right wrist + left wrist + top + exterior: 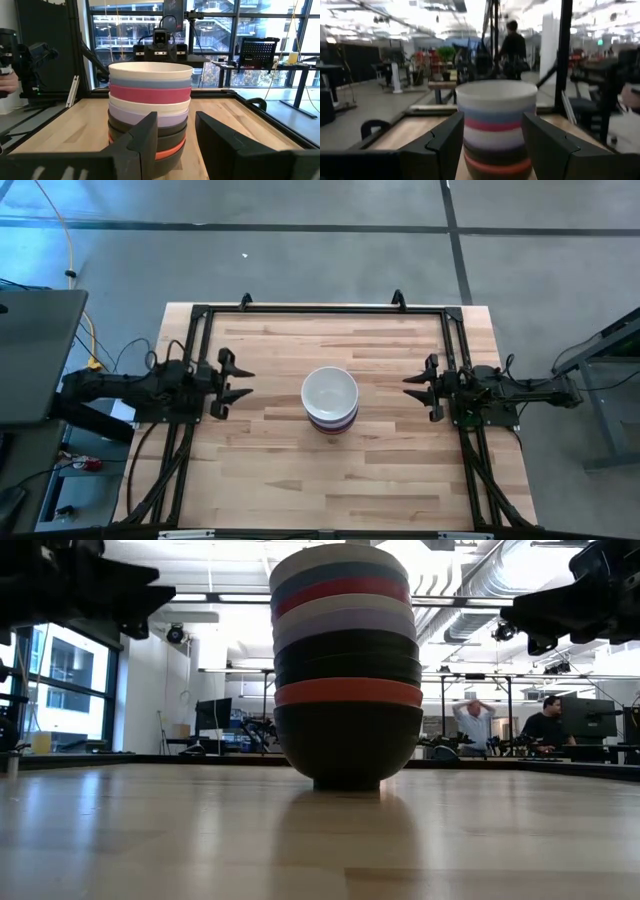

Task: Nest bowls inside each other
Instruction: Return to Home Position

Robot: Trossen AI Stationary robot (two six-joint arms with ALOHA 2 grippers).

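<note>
White-topped stack of bowls [330,401]: nine bowls nested one inside another, standing upright at about the middle of the wooden table [300,480].
Colours, bottom to top: black, pink-red, black, black, lavender, white, magenta-pink, light blue, white; only the rims of the inner bowls show.
Stack and grippers: the stack stands between the two grippers, well apart from each. Neither touches it, and both point at it from opposite sides.
Left gripper [247,383]: near the table's left edge and raised above the wood. Its fingers are partly open with nothing between them.
Right gripper [408,386]: near the table's right edge, also raised, level with the left one across the table. Its fingers are partly open and it holds nothing.
Wrist views: each looks past its own two dark fingers, with the stack farther off showing in the gap between them.
Black frame [320,308]: runs along the table's far edge and both side edges.
Room beyond: two people [475,725] show far behind the table in the low view.
</note>
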